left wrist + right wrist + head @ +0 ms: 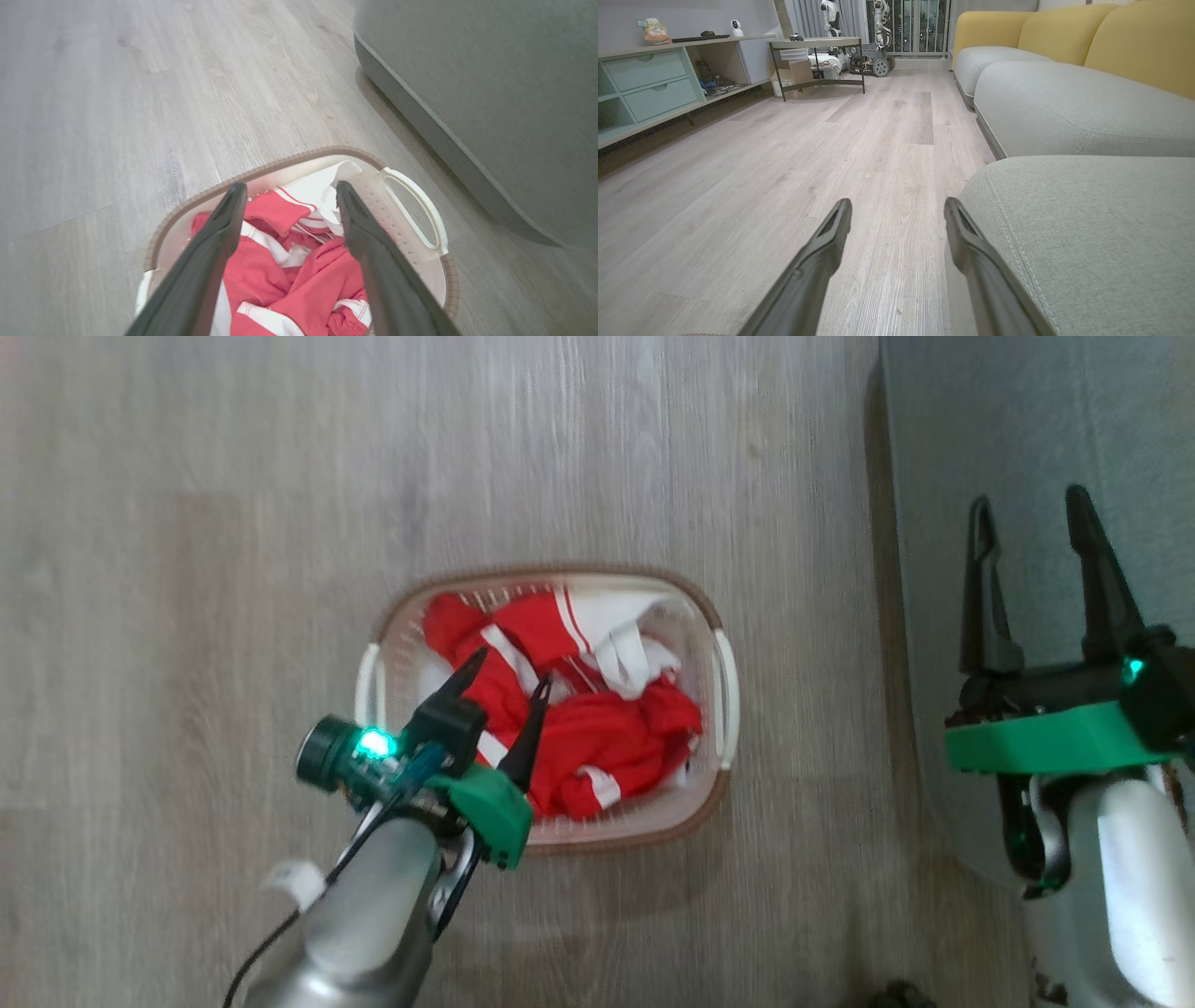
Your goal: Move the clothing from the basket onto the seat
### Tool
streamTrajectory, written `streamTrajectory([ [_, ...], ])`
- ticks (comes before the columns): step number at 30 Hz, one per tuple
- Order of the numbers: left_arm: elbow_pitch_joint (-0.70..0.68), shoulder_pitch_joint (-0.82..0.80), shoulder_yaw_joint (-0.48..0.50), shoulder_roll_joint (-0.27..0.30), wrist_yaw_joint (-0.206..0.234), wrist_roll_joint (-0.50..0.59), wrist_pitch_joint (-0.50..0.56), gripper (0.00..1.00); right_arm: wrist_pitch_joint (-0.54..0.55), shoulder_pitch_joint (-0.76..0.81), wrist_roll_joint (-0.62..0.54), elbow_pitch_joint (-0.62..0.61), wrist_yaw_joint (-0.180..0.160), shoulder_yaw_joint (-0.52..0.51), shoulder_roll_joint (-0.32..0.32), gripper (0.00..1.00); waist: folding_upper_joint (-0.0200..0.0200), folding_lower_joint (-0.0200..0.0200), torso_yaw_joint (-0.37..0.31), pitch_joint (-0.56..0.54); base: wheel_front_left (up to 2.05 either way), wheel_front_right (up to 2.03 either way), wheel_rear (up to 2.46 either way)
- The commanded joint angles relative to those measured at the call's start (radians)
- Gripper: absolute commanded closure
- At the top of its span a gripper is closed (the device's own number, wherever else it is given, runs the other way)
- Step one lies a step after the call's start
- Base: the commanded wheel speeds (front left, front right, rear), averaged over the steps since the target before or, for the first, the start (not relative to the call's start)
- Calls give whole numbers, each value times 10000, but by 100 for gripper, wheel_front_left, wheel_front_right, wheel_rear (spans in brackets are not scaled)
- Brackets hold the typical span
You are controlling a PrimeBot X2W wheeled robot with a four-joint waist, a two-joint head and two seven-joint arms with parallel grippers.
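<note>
Pale grey wood-grain plank flooring carries the oval cream-white perforated plastic basket with a brown woven-look rim. Soft bright red clothing with white stripes lies piled inside it. Over the pile, the left gripper hangs with fingers spread, holding nothing. Over the edge of the large grey-green fabric seat, near the basket, the right gripper is likewise spread and empty.
</note>
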Motion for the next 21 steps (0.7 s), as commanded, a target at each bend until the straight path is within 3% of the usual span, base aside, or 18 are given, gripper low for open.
streamTrajectory([
  [1,83,-323,3,85,-26,-115,-124,0,-67,-177,-70,-428,-2,192,-89,0,0,-1,-281,839,0,0,0],
  [10,1961,-2275,-1337,85,-3,-131,-124,0,-67,-665,-87,-968,-2,327,-89,0,0,-1,-747,2309,0,0,0],
  [21,5030,-4292,-1797,113,66,140,-115,0,-67,-1095,315,-1276,-2,709,-89,0,0,-1,-1197,3430,0,0,0],
])
